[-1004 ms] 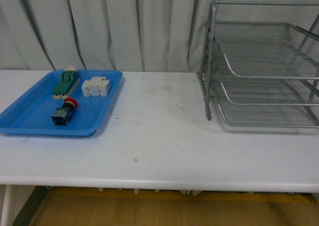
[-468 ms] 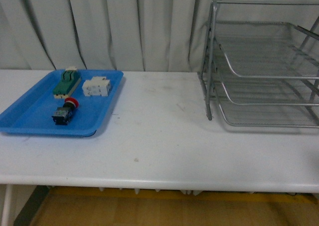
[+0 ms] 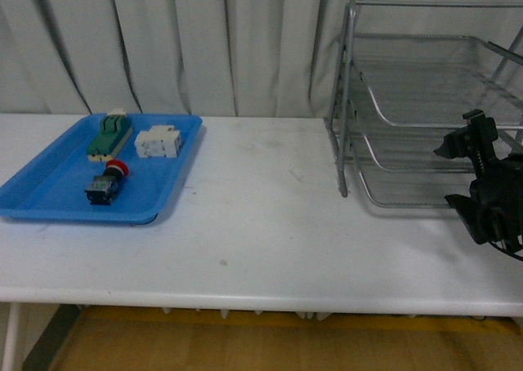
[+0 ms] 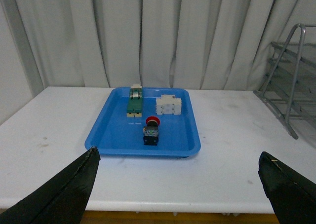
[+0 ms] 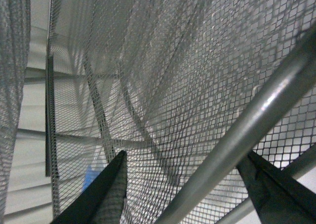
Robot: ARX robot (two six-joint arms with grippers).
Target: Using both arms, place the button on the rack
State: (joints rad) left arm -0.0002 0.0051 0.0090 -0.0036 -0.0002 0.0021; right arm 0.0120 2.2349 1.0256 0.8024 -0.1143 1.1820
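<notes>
**Front view: right gripper crowds the rack, button waits in the tray**

At the right edge of the frame the right gripper (image 3: 451,175) hangs just in front of the rack (image 3: 409,101), fingers spread and holding nothing. So close to the wire, a careless move could snag the mesh or shove the rack along the table (image 3: 261,224).

The left gripper (image 4: 177,155) is also wide apart and empty, facing the blue tray (image 3: 49,212) at the left of the frame. The button (image 3: 106,183) lies on its side in the tray's near part. Behind it sit a green-and-cream block (image 3: 109,136) and a white blocky part (image 3: 158,142). A pinch on the round cap could slip, or knock the neighbours. Passing it between arms risks a drop. No item shows on the rack's tiers.
</notes>
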